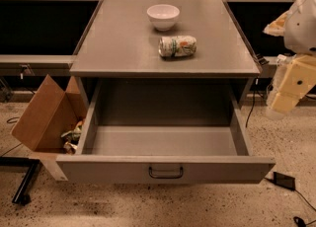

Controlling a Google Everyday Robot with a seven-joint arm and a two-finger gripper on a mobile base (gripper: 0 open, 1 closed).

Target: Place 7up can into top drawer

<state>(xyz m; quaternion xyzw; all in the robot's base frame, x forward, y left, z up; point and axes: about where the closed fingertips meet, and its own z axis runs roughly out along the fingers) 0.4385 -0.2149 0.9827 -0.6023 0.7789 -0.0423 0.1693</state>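
Note:
The 7up can point(177, 46) lies on its side on the grey cabinet top point(118, 48), just in front of and to the right of a white bowl point(163, 16). The top drawer point(165, 169) is pulled wide open below the cabinet top, with a bare grey inside and a small dark handle point(165, 172) at the centre of its front panel. My arm hangs at the right edge of the view, and its gripper point(280, 103) is beside the drawer's right side, well to the right of and higher than the can. It holds nothing that I can see.
A brown cardboard box point(44, 117) with some trash in it leans against the drawer's left side. A dark small device point(284, 180) and cables lie on the speckled floor at the right. Shelving with clutter runs along the back.

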